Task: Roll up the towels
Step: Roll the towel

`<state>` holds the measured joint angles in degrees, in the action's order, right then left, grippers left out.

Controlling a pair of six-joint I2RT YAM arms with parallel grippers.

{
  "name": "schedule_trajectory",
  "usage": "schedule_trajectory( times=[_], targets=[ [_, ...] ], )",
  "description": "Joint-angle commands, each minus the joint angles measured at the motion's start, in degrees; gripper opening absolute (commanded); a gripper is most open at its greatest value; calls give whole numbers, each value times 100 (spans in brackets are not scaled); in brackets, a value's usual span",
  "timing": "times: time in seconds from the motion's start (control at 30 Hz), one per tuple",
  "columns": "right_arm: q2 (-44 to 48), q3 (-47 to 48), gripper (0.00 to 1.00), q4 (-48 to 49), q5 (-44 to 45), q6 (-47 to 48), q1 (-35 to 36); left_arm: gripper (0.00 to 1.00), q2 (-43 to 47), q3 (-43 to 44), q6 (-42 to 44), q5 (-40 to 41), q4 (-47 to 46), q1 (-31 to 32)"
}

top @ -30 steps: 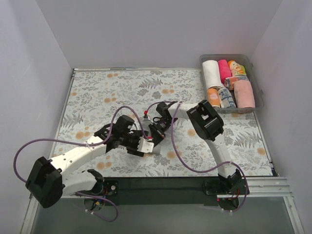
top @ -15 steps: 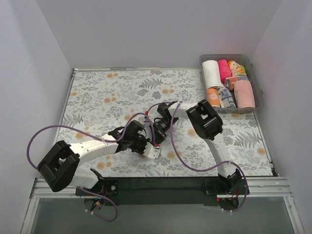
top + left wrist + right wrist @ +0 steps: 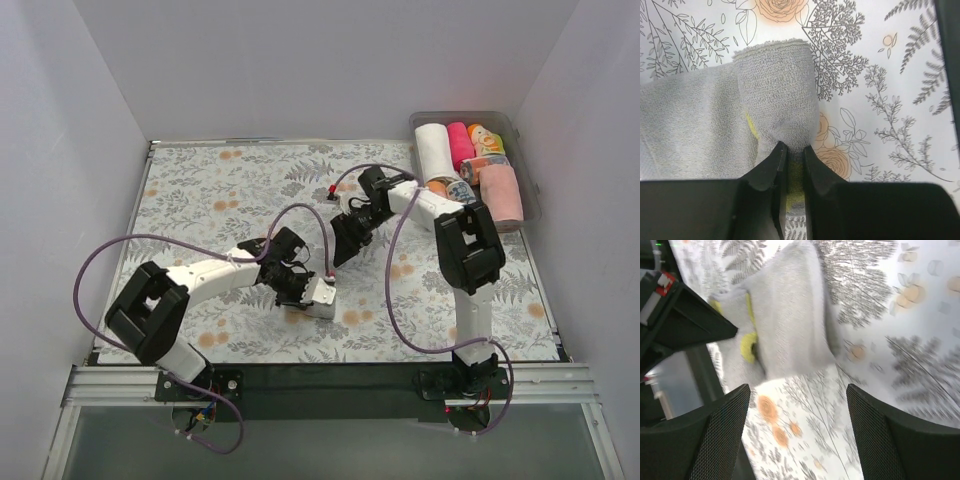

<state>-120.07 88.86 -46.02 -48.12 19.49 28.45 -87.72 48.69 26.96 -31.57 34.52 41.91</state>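
The left gripper (image 3: 791, 150) was pinched almost shut on the edge of a grey towel (image 3: 775, 100), which lay at lower centre of the overhead view. The right gripper (image 3: 796, 390) stood wide open, seemingly empty, just up-right of it.

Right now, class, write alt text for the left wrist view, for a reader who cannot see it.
The left gripper has its black jaws pinched on the near fold of a grey-white towel with yellow showing inside. The towel lies on a floral table covering.
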Motion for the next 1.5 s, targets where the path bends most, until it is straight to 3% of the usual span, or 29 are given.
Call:
schedule_trajectory(
  times=[0.0, 0.33, 0.53, 0.73, 0.83, 0.97, 1.07, 1.1, 1.23, 1.27, 1.3, 1.37, 1.47],
  targets=[
    [835, -298, 70, 242, 803, 371, 38, 0, -666, 219, -226, -927, 1679, -366],
    [2390, -1687, 65, 717, 1357, 1004, 117, 0, -2933, 1968, -235, -1325, 2594, -1167],
    [2787, -2012, 57, 1059, 1787, 1163, 810, 0, -3785, 2681, -183, -1482, 2761, -1405],
    [2753, -2258, 61, 1744, 2315, 1285, 1812, 0, -4226, 2953, -16, -1527, 2840, -1563],
    [2656, -2443, 67, 2219, 2614, 1408, 2129, 2, -4376, 3032, 37, -1492, 2858, -1616],
    [2577, -2812, 68, 2878, 2886, 1576, 2437, 3, -4490, 3129, 90, -1536, 2893, -1721],
    [2436, -2900, 62, 3195, 2913, 1803, 2622, 4, -4543, 3191, 108, -1545, 2928, -1748],
    [2375, -2927, 54, 3257, 2922, 1865, 2648, 4, -4552, 3217, 116, -1554, 2929, -1756],
    [1989, -3014, 37, 3301, 2957, 2015, 2666, 6, -4570, 3314, 125, -1563, 2937, -1809],
    [1953, -3024, 31, 3301, 2923, 2024, 2666, 8, -4561, 3331, 125, -1571, 2946, -1827],
    [1944, -3032, 14, 3275, 2870, 2024, 2675, 9, -4535, 3366, 134, -1589, 2937, -1836],
    [1979, -3067, 1, 3223, 2695, 2007, 2666, 13, -4491, 3384, 99, -1633, 2893, -1888],
    [1944, -2954, 1, 2977, 2431, 1989, 2675, 27, -4377, 3428, 29, -1729, 2788, -1984]
  ],
)
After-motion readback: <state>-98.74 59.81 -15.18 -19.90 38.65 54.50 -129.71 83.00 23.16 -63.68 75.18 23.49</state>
